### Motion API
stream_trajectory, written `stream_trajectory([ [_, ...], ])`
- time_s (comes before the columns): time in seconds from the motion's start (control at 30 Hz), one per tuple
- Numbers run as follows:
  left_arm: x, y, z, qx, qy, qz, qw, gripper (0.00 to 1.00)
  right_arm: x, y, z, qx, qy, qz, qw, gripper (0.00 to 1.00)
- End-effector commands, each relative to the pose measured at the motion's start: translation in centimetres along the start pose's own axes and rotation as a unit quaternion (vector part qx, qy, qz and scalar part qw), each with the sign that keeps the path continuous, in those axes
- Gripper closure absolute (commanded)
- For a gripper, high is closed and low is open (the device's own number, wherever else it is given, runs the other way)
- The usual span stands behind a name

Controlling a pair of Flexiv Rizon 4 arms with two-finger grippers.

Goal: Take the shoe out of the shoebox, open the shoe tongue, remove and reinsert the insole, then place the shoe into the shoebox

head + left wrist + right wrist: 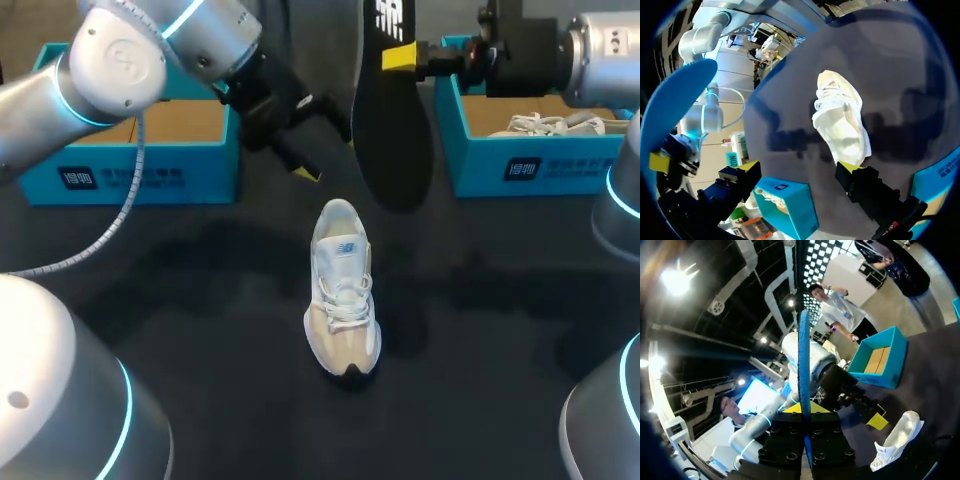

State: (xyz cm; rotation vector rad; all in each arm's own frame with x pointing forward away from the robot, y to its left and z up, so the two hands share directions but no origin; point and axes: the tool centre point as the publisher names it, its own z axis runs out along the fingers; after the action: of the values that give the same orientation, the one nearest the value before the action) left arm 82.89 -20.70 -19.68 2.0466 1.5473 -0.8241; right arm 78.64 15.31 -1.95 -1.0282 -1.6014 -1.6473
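Currently, on the far left of the dark tabletop [200,300], an open blue shoebox [130,175] stands with only its cardboard floor showing. Right of it, the left gripper [799,169] hangs above the tabletop, fingers spread wide and grasping nothing. The white shoe [343,290] lies ahead of it, near but apart.

The shoe rests on its sole in the middle of the tabletop. Its long axis runs from the near edge toward the far edge, and the tongue and mouth appear to be at the far end.

Just beyond that far end, slightly to the right and well above the tabletop, the insole [392,130] hangs almost upright. The right gripper [804,409] has its fingers clenched on the upper part from both sides.

At the far right, a second blue shoebox [540,168] holds another white shoe [555,124].

Reinsertion probably turns on tipping the upright insole flat, in line with the shoe's length. The right arm carries it, while the left fingers are nearer the shoe and could steady it.
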Motion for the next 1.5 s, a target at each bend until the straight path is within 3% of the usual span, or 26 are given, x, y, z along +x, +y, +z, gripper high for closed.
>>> stream_trajectory([
  [0.03,-0.4,-0.7,-0.3,-0.011,-0.036,-0.001,0.999,0.0,-0.9,0.7,0.0,-0.006,0.002,0.019,1.0,1.0],
  [0.23,-1.7,-0.8,-0.7,-0.028,-0.103,-0.01,0.994,0.0,-2.7,2.0,-0.6,-0.038,-0.008,0.067,0.997,1.0],
  [0.43,-1.5,-0.9,-0.8,-0.039,-0.134,-0.025,0.99,0.0,-5.1,2.8,-1.5,-0.084,-0.007,0.092,0.992,1.0],
  [0.63,-1.2,-1.2,-1.7,-0.071,-0.183,-0.039,0.98,0.0,-7.2,3.4,-2.5,-0.074,-0.018,0.134,0.988,1.0],
  [0.87,-1.3,-1.4,-2.7,-0.123,-0.252,-0.04,0.959,0.0,-9.7,2.8,-3.2,-0.072,-0.032,0.187,0.979,1.0],
  [1.1,-2.0,-1.5,-3.8,-0.183,-0.308,-0.039,0.933,0.0,-11.3,2.8,-2.5,-0.068,-0.059,0.225,0.97,1.0],
  [1.5,-3.7,-0.4,-3.8,-0.197,-0.346,-0.038,0.916,0.0,-12.6,2.2,-0.6,-0.057,-0.067,0.251,0.964,1.0],
])
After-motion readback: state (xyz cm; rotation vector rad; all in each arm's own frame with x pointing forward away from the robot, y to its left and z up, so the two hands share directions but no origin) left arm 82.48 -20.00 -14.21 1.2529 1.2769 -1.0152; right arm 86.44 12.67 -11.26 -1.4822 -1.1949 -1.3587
